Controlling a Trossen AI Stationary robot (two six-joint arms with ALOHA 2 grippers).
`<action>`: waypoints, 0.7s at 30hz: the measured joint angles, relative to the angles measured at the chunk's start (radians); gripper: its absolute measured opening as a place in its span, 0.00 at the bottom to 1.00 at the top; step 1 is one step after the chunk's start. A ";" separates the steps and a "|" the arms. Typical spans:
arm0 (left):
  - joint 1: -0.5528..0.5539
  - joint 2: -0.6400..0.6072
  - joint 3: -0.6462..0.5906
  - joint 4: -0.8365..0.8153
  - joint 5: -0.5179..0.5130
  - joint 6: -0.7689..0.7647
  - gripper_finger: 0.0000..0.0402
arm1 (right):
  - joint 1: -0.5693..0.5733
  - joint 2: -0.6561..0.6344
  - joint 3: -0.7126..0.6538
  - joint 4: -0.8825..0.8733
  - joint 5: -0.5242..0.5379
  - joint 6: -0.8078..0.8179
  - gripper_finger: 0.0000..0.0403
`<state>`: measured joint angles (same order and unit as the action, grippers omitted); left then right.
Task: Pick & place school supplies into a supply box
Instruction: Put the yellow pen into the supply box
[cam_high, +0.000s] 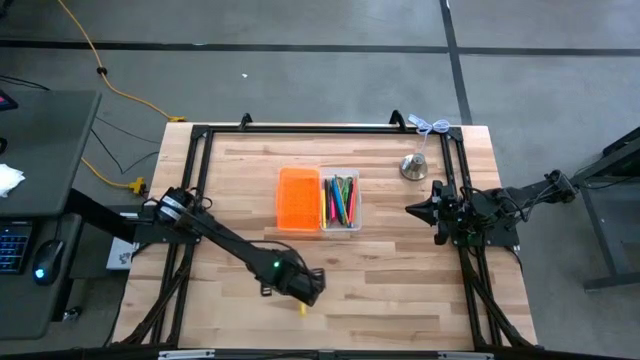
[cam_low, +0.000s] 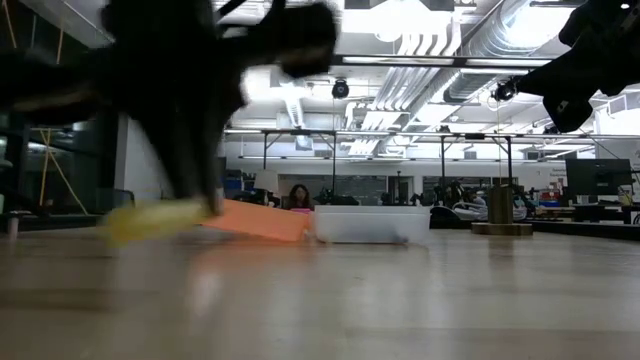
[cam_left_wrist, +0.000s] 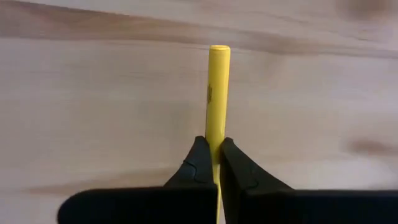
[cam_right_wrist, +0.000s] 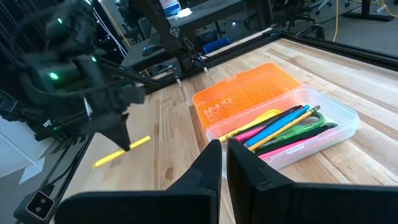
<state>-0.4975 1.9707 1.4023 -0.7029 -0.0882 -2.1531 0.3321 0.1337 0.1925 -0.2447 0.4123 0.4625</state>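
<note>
My left gripper (cam_high: 303, 298) is near the table's front edge, shut on a yellow pen (cam_left_wrist: 218, 93), which also shows in the right wrist view as the yellow pen (cam_right_wrist: 121, 151). The supply box lies open mid-table. Its orange half (cam_high: 298, 198) is on the left. Its clear tray (cam_high: 341, 202) is on the right and holds several coloured pens and pencils (cam_right_wrist: 283, 127). My right gripper (cam_high: 412, 209) waits at the table's right side, shut and holding nothing. My left gripper pinches the yellow pen's shaft (cam_left_wrist: 217, 142) between its two fingers, roughly at mid-length. The fingers come steeply from above and lie across the pen. The pen (cam_low: 150, 220) is tilted, one end lower; whether that end rests on the table I cannot tell.
A silver bell-shaped object (cam_high: 414, 166) stands at the back right, behind my right gripper. A black frame (cam_high: 300, 129) runs along the table's far and side edges. Bare wood lies between my left gripper and the box.
</note>
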 joint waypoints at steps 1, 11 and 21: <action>0.001 -0.001 0.021 0.002 -0.012 0.011 0.06 | 0.000 0.000 0.000 0.000 0.000 0.000 0.01; 0.001 -0.001 0.174 -0.008 -0.233 0.191 0.07 | 0.000 0.000 0.000 0.000 -0.001 0.006 0.01; 0.009 -0.004 0.262 0.004 -0.540 0.389 0.07 | 0.000 0.009 0.000 0.033 -0.157 0.034 0.01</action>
<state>-0.4882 1.9663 1.6645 -0.6993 -0.6278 -1.7638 0.3317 0.1423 0.1925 -0.2116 0.2551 0.4965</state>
